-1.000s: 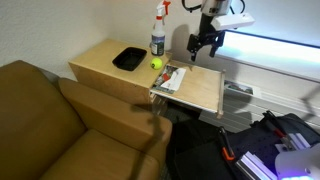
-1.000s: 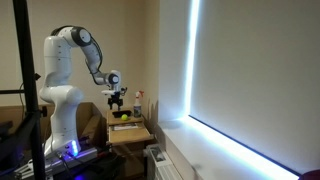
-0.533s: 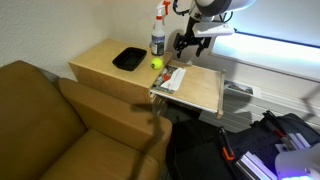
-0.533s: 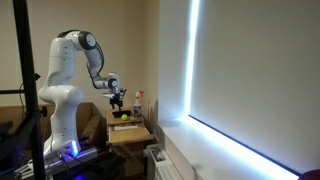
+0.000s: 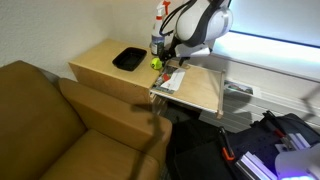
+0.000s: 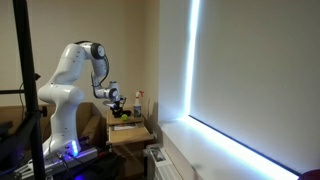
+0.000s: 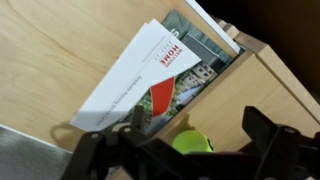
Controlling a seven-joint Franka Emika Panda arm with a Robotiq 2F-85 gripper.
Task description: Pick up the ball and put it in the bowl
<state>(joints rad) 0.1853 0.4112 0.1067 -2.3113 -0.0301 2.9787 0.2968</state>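
The yellow-green ball point(image 5: 156, 63) lies on the wooden table beside the spray bottle. The wrist view shows the ball point(image 7: 189, 143) between my open fingers, low in the frame and partly hidden by the gripper body. My gripper point(image 7: 190, 128) is open, above the ball and not touching it. In an exterior view the gripper point(image 5: 163, 51) hangs just above the ball. The shallow black bowl point(image 5: 127, 58) sits to the left of the ball on the same table. In an exterior view the gripper point(image 6: 118, 100) is above the table; the ball is small but visible.
A white-topped spray bottle point(image 5: 158, 30) stands right behind the ball. A stack of magazines and mail point(image 5: 170, 78) lies at the table's edge point(image 7: 150, 75). A brown sofa point(image 5: 60, 125) stands in front. The lower folding table point(image 5: 200, 88) is to the right.
My arm has swung left and down from above the folding table to just over the ball. The gripper stays open.
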